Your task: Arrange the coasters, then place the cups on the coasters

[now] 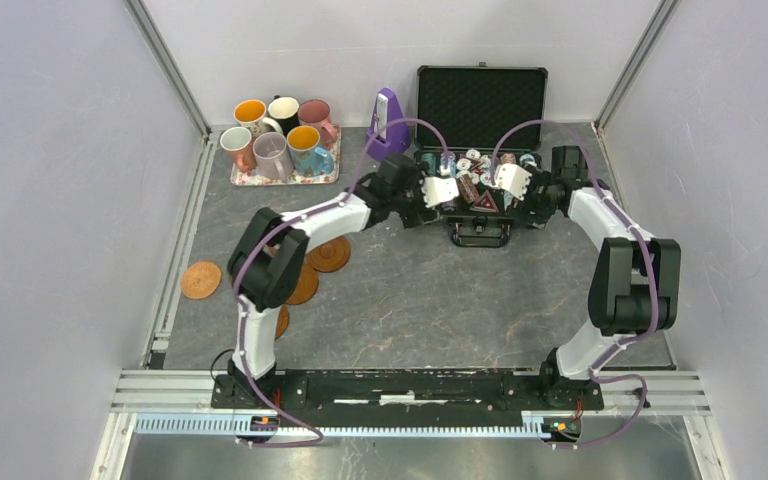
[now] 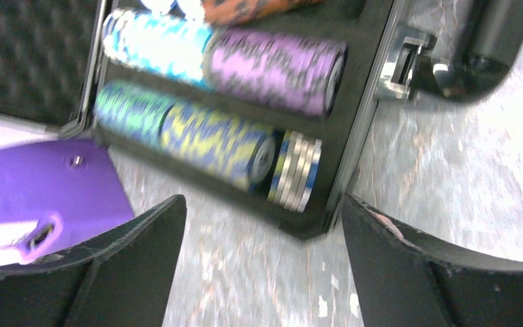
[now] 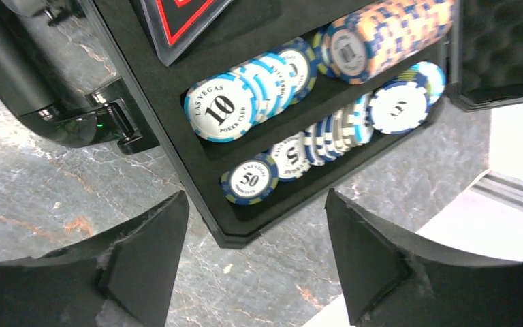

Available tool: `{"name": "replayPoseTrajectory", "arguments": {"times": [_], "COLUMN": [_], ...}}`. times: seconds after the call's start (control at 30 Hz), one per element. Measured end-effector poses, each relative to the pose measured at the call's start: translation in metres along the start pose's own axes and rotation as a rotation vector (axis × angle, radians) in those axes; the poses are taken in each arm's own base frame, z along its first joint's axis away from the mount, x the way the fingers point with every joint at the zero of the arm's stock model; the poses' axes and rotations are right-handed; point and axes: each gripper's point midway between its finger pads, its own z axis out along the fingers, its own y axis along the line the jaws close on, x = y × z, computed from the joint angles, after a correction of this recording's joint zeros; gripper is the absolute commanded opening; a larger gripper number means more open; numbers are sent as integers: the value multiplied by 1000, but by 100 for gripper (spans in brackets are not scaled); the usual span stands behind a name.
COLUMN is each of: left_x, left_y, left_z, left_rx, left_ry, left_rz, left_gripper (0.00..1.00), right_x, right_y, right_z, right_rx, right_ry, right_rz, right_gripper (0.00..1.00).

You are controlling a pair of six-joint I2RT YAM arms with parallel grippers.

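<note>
Top external view puts us over the open poker-chip case (image 1: 480,105) at upper centre; our left gripper (image 2: 262,204) and right gripper (image 3: 255,197) both stand wide open, holding nothing. The coasters (image 1: 201,279) lie at centre left; the cups (image 1: 272,155) crowd the tray (image 1: 285,181) at upper left.

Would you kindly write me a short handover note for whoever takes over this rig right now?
Left gripper: open, empty, by the chip case.
Right gripper: open, empty, at the same case.
Coasters: loosely clustered on the table, left side, partly under the left arm.
Mugs: all on the tray.
Done: nothing visible.
Left: arrange coasters, set mugs on them.
</note>
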Motion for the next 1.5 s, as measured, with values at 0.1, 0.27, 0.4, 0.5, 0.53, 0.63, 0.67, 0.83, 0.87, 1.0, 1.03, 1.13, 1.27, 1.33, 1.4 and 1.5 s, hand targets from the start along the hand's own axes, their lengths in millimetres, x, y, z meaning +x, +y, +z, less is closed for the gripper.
{"name": "replayPoseTrajectory", "arguments": {"times": [0.1,0.27,0.4,0.5,0.53,0.63,0.67,0.83,0.87,1.0,1.03,1.13,1.27,1.33,1.4,1.5], "left_x": [-7,-41,-28,32,57,129,148,200,205,223,226,233,237,239,239,240], "left_y": [14,30,37,45,44,30,22,-20,-27,-50,-54,-70,-84,-85,-81,-75], "left_z": [-38,-125,-184,-223,-234,-271,-283,-333,-338,-347,-347,-343,-336,-335,-332,-326], "left_rx": [11,2,-20,-86,-107,-169,-187,-244,-248,-239,-233,-193,-139,-130,-129,-121], "left_ry": [7,-67,-75,14,56,190,228,344,355,397,405,421,417,410,390,370], "left_rz": [-53,-129,-264,-439,-502,-687,-740,-915,-932,-976,-981,-965,-915,-888,-856,-814], "left_gripper": [100,100,99,97,96,96,95,92,91,88,87,84,79,76,75,75], "right_x": [-16,-58,-105,-146,-158,-195,-207,-271,-284,-325,-334,-354,-377,-386,-395,-403], "right_y": [-6,-9,7,33,41,66,74,121,130,161,168,186,196,195,196,198], "right_z": [-17,-53,-64,-58,-55,-43,-38,-7,-1,23,29,44,66,77,87,99], "right_rx": [13,35,4,-65,-86,-149,-168,-272,-287,-321,-323,-332,-320,-309,-297,-284], "right_ry": [-41,-142,-238,-308,-327,-381,-395,-452,-460,-473,-475,-479,-482,-484,-489,-490], "right_rz": [4,14,20,34,41,66,73,80,77,62,61,67,98,119,135,148], "right_gripper": [96,98,98,97,97,96,96,93,92,91,90,88,88,88,88,87]}}
